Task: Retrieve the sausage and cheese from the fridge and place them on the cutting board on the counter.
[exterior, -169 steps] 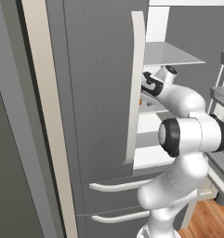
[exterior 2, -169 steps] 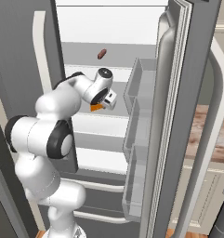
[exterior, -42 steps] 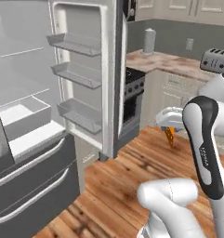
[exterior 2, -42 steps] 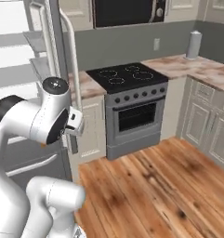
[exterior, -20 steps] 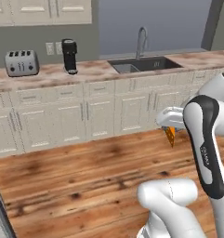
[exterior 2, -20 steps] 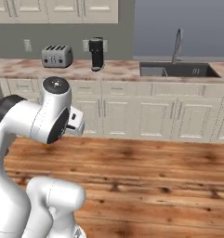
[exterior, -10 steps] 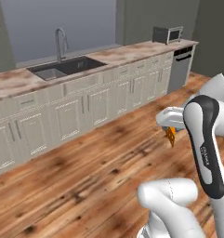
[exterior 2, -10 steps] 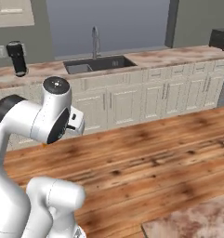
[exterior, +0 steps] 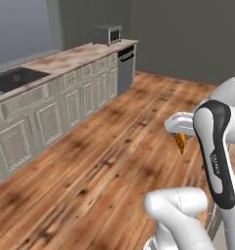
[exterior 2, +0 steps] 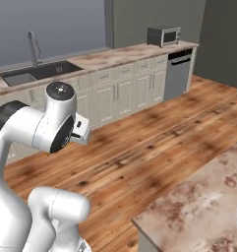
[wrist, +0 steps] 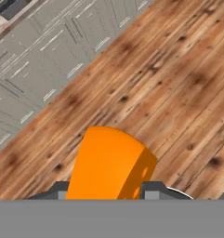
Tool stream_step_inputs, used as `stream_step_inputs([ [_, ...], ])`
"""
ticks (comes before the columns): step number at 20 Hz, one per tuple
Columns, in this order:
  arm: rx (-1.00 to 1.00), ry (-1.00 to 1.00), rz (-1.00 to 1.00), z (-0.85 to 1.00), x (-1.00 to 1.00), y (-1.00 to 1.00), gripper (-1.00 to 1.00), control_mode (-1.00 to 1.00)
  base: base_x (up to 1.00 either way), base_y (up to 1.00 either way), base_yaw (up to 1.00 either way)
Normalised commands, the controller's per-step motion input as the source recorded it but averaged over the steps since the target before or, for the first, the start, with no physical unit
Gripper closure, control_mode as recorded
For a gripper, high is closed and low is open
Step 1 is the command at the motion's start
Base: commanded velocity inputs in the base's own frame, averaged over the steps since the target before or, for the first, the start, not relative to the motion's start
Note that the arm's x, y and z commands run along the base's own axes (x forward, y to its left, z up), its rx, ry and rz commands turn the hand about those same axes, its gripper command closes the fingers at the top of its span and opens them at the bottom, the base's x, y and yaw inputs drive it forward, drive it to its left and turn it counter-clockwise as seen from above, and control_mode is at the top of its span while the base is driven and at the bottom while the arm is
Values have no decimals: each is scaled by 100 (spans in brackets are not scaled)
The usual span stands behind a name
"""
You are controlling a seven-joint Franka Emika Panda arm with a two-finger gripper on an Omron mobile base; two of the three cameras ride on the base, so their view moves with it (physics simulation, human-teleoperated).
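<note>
My gripper [wrist: 106,189] is shut on the cheese [wrist: 108,162], a bright orange wedge that stands between the two fingertips over the wooden floor. From the left base camera the cheese [exterior: 180,142] hangs as a small orange tip under my hand, close to my forearm. A mottled stone counter [exterior 2: 198,202] has its corner at the lower right of the right base view. The sausage, the fridge and the cutting board are out of view.
A long counter [exterior: 70,57] over cream cabinets [exterior 2: 115,93] runs along the far wall, with a sink [exterior 2: 34,73], a microwave [exterior 2: 163,35] and a dishwasher [exterior 2: 180,71]. Bare wooden floor [exterior: 104,161] lies between me and those cabinets.
The whole scene has swept sideways as the base turns; sink, cabinets and microwave slid left, and more of a near counter came into view. The cheese stays in the gripper.
</note>
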Motion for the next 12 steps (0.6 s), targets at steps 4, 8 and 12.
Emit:
stream_step_inputs([
  [4,0,0,0,0,0,0,100,100,58,0,-47],
  [8,0,0,0,0,0,0,100,100,61,8,-48],
  [12,0,0,0,0,0,0,100,100,30,43,-20],
])
